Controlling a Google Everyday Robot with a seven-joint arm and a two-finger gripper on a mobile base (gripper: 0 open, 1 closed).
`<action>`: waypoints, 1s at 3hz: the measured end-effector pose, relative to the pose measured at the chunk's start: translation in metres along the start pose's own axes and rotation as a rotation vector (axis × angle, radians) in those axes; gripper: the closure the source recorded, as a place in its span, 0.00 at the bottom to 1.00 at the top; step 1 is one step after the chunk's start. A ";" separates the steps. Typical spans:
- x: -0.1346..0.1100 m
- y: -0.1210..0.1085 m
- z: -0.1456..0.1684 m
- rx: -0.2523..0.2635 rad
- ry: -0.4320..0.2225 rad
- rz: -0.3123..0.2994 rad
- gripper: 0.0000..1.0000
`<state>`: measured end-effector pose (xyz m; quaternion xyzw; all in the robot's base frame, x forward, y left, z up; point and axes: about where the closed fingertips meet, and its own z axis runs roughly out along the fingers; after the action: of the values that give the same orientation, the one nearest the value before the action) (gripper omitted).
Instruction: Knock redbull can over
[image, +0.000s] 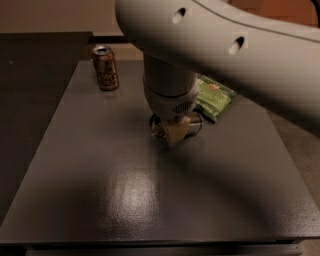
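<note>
- The gripper hangs low over the middle of the table, at the end of the arm that crosses the top of the view.
- How far open the gripper is cannot be told, nor whether it has hold of anything; the wrist hides most of it.
- The redbull can sits right under the gripper and touches it or nearly so. A round silver end shows to the left of the gripper's tan tip and a silver stretch of body to the right.
- Judging by that, the can seems to lie on its side, its long axis running left to right across the table. This is not certain, since the gripper covers its middle.
- If the can is down, the task looks close to done. The next move would be to lift straight up, clear of it.
- The brown can stands upright, well apart at the far left.
- The green packet lies just behind the redbull can.
</note>
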<state>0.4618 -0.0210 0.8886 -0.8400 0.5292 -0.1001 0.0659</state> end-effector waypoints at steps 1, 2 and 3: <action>-0.009 0.013 0.010 -0.030 0.018 -0.049 0.36; -0.023 0.027 0.016 -0.054 0.008 -0.096 0.12; -0.023 0.026 0.015 -0.051 0.009 -0.096 0.00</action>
<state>0.4327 -0.0115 0.8658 -0.8654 0.4909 -0.0933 0.0375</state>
